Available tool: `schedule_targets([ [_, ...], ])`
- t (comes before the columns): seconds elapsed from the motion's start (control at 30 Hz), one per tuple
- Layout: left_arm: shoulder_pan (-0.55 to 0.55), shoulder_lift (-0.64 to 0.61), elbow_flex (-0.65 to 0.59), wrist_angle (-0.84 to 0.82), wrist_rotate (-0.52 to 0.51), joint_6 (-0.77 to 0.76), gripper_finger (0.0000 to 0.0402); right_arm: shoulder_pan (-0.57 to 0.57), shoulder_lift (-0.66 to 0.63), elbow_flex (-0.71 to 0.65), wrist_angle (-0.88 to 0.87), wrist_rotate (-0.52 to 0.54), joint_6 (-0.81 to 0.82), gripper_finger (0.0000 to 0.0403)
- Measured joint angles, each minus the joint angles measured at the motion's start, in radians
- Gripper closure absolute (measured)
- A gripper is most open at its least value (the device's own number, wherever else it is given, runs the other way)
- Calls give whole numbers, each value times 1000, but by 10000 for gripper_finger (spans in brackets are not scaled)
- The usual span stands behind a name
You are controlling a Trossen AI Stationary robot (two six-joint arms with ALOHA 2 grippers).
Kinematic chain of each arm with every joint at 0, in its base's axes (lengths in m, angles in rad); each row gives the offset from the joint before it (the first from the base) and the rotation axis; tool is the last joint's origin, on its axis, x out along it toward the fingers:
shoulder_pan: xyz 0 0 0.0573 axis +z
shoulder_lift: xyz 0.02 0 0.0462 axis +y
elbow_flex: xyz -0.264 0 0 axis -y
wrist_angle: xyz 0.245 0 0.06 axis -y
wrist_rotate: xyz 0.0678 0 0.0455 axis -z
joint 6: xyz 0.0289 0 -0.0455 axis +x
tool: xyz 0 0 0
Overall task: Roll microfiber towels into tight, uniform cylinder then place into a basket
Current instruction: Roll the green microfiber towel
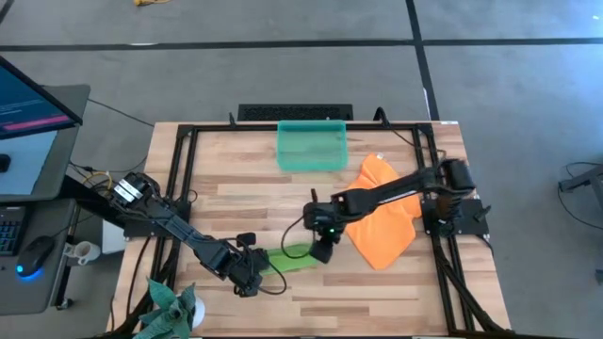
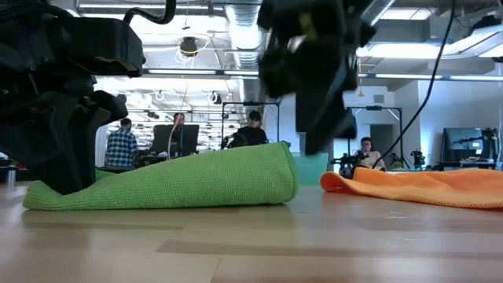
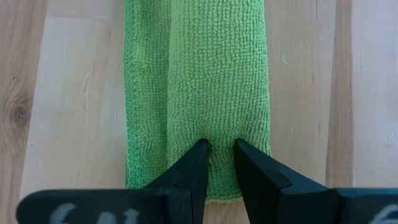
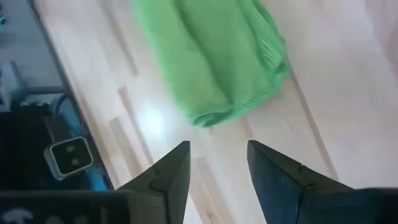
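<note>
Green towel (image 1: 294, 258): folded into a long narrow band, lying flat on the table (image 1: 377, 301) at about 6 o'clock from the table's centre, in the high view. One end points toward 8 o'clock, the other toward 2 o'clock. In the low view (image 2: 169, 182) it rises as a soft hump, thicker at its right-hand end, thin at the other.

My left gripper (image 3: 219, 155): at the towel's 8 o'clock end, in the high view (image 1: 252, 273). Fingers (image 3: 193, 168) close together, pinching a fold of green cloth at the end edge; clamped on the towel.

My right gripper (image 4: 217, 165): above the towel's 2 o'clock end, in the high view (image 1: 324, 247). Fingers (image 4: 174, 171) stand apart, nothing between them; bare wood shows in the gap and the towel's rolled end lies just beyond the tips, not touching. In the low view the gripper (image 2: 318, 118) hangs clear above the towel's thick end.

Orange towel (image 1: 382, 212): spread loose and rumpled at 3 o'clock from the table's centre, partly under my right arm. Well apart from the green one; in the low view (image 2: 416, 185) it lies flat and low.

Basket (image 1: 312, 146): at 12 o'clock, near the far edge of the table, upright. Nothing seen inside it. Apart from both towels, the orange one nearer.

Plant (image 1: 170, 306): spiky, at the table's 8 o'clock corner, near my left arm.

People (image 2: 122, 145): several, far behind the table, in the low view.
</note>
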Motion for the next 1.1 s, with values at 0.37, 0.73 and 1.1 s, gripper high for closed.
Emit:
schedule_targets([
  [0.37,0,1,4,-3,1,0,327,220,-144,-50,239,472,-252,232],
  [0.73,0,1,4,-2,1,-12,327,275,5,-50,468,544,-421,257],
  [1.1,0,1,5,-2,0,-14,327,215,58,-49,470,458,-367,385],
])
